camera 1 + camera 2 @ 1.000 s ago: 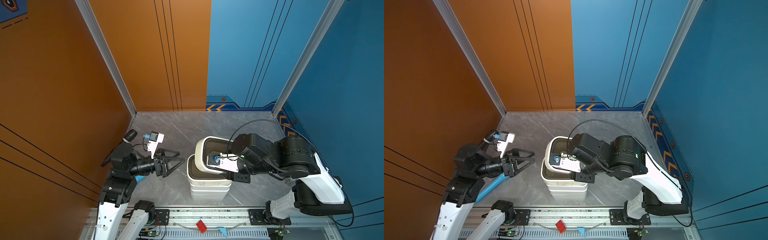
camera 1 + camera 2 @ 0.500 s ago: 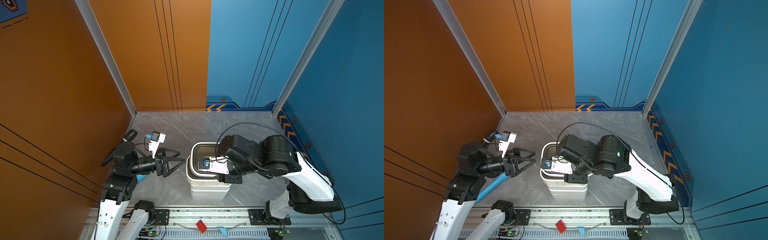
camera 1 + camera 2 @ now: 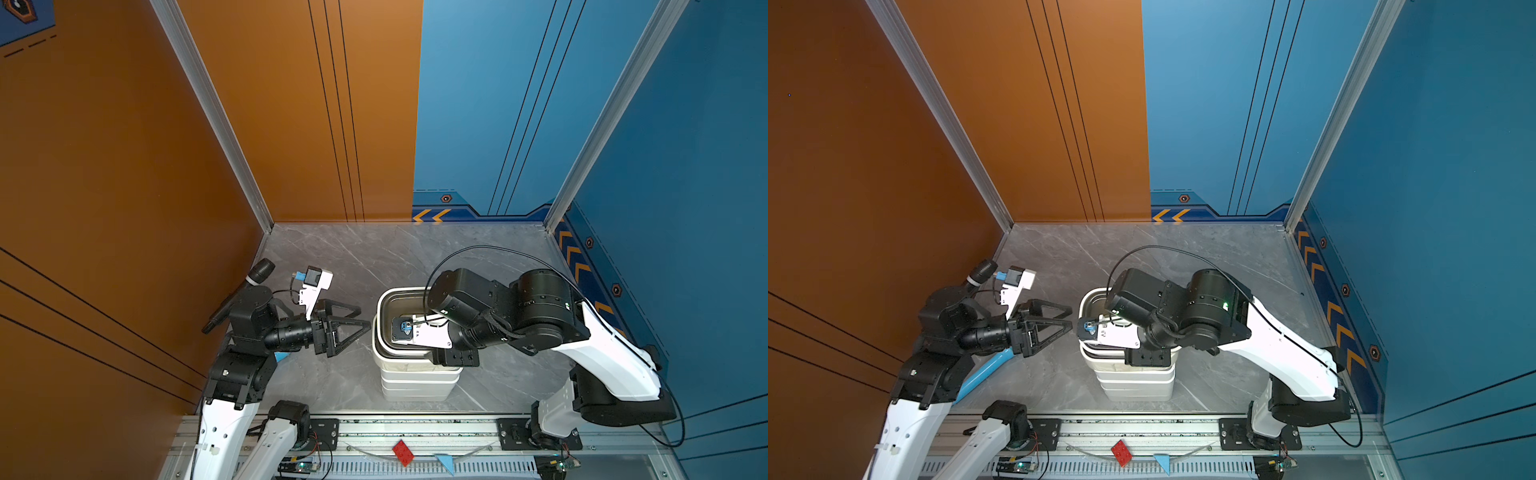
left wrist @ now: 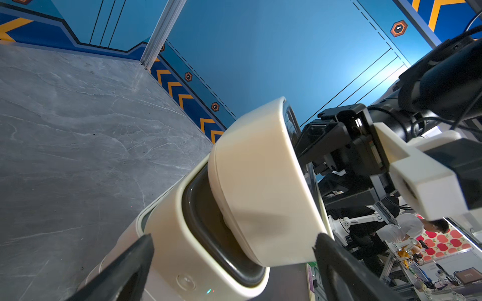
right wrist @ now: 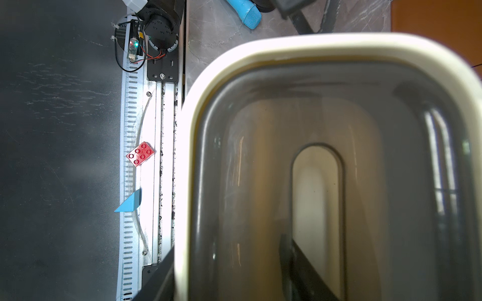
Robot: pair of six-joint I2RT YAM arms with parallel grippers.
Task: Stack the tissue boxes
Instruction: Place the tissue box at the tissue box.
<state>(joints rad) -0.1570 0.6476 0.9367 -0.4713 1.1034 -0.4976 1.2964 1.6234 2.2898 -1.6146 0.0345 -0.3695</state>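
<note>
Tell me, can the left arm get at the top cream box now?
Probably yes: the left arm faces the stack from the side, jaws open, only bare table between. But the right arm has its jaws shut on the top cream box.

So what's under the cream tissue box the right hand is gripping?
A second cream box with a dark lid; the held cream box sits tilted on it. Below come white boxes. That lid's slot is covered.
</note>
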